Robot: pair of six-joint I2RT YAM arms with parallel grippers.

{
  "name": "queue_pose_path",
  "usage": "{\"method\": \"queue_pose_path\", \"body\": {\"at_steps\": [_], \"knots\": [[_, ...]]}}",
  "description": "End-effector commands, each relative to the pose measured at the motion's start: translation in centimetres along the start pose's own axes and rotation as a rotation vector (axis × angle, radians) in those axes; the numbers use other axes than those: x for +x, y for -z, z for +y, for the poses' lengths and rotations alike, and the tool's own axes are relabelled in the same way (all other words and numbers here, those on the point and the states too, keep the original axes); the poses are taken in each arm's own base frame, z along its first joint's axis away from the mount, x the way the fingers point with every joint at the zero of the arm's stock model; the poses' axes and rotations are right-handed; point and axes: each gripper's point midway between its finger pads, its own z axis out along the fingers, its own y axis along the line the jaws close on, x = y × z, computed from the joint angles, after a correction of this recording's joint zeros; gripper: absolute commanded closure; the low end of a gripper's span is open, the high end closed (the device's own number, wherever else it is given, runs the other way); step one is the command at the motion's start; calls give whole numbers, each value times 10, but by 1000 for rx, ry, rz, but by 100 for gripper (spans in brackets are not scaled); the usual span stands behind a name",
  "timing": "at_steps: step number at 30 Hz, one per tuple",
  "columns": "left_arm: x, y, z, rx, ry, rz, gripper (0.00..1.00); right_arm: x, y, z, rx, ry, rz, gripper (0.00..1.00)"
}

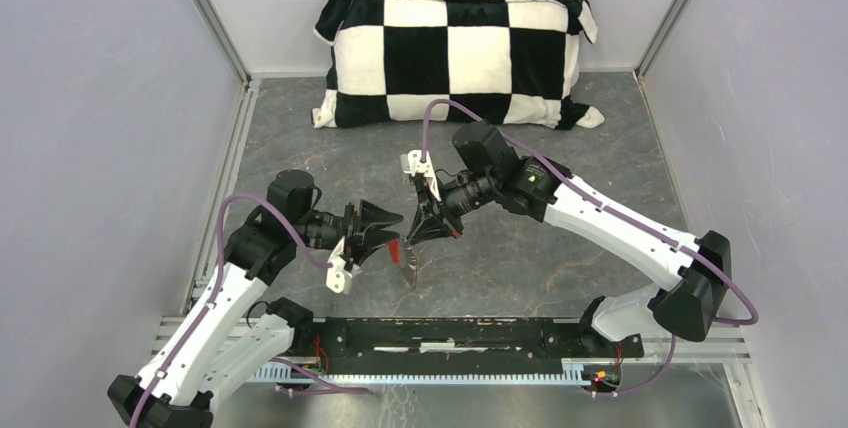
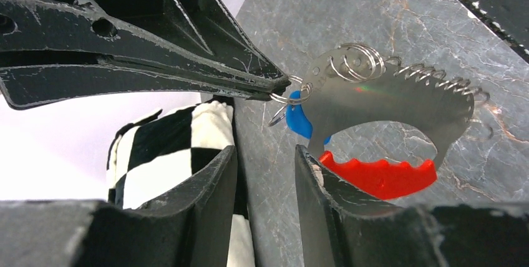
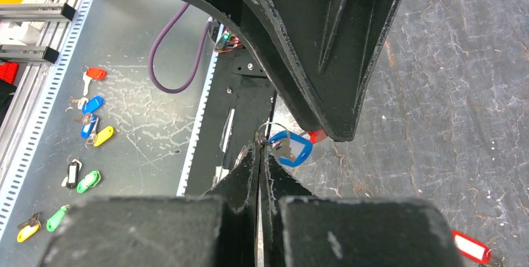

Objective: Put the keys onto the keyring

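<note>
Half-open L gripper, nothing held. R gripper pinched tight on small keyring w/ blue tag; flat metal piece w/ red edge just beside ring.

A grey, marble-veined table is boxed in on three sides by plain, pale lavender-grey walls, with aluminium posts in the far corners. A black-and-white chequered pillow leans against the back wall. The light is soft and even.
</note>
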Motion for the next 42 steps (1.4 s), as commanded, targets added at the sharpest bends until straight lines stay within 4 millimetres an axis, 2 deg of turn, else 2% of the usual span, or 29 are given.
{"method": "queue_pose_path", "body": {"at_steps": [1, 8, 14, 23, 33, 39, 42], "knots": [[-21, 2, 6, 14, -81, -65, 56, -19, 2, 4, -19, 52, -31, 100], [-31, 3, -10, 62, -119, -107, 59, -19, 0, 0, -11, 47, -21, 100], [-32, 1, -7, 61, -150, -123, 60, -20, 0, 0, -15, 44, -20, 100], [-33, 3, -5, 57, -169, -119, 75, -21, 0, -2, -5, 43, -17, 100], [-33, 2, -6, 57, -202, -121, 87, -19, -1, -5, 8, 30, -11, 100], [-30, 1, -8, 62, -197, -116, 88, -19, -2, -5, 10, 26, -23, 100], [-28, 1, -6, 52, -210, -105, 95, -18, -2, -6, 17, 23, -27, 100]]}}
